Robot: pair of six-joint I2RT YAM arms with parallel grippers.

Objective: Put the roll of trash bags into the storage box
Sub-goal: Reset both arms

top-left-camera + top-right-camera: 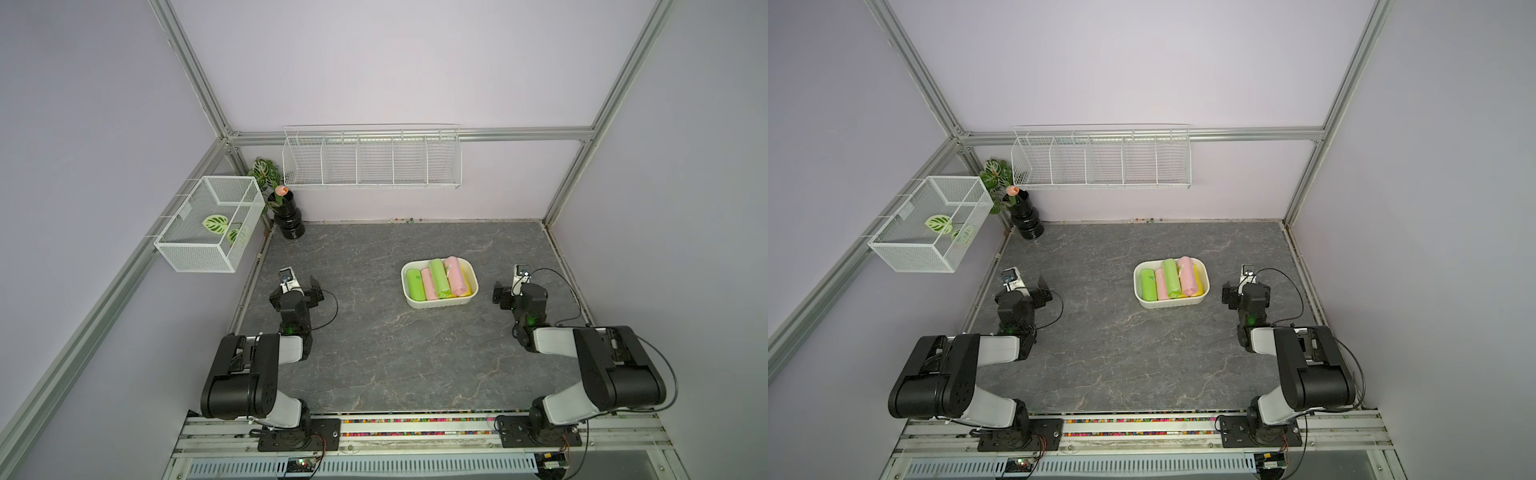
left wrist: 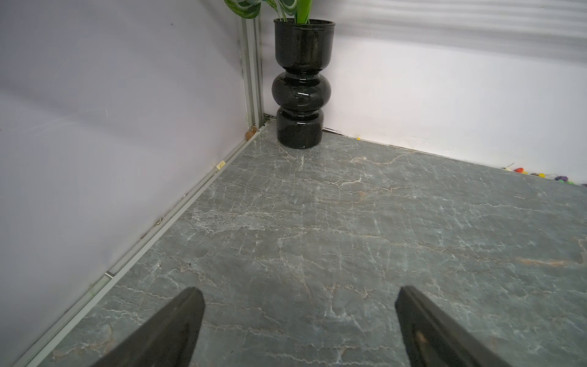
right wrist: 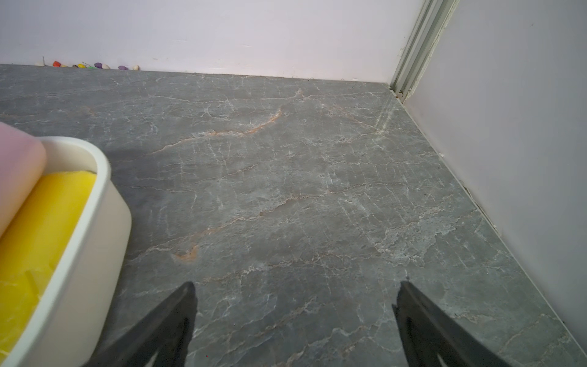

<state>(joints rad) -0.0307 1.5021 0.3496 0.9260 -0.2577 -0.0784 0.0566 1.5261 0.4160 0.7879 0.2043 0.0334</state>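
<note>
- Five rolls of trash bags (image 1: 439, 277) lay inside the storage box (image 1: 432, 304) in both top views: two green, two pink, one yellow. No roll showed on the table (image 1: 374, 353).
- Your left gripper (image 2: 298, 292) had its jaws wide apart with nothing between them. It pointed at the black vase (image 2: 301, 85) in the far corner, well apart from the box.
- Your right gripper (image 3: 295, 287) was likewise spread and empty, over bare table, with the box wall just beside its inner finger.
- Loading looked complete, in my judgement. What remained for you was to confirm the count and keep both arms clear.
- One pink roll (image 3: 19, 171) rode on top of the yellow roll (image 3: 47, 216) and stood above the rim. I judged it the likeliest to tip out if the box were knocked.
- Recommendation: you should have taken the right arm up and away from the box wall, not across it.
- Recommendation: you needed no regrasp unless the top roll shifted.
</note>
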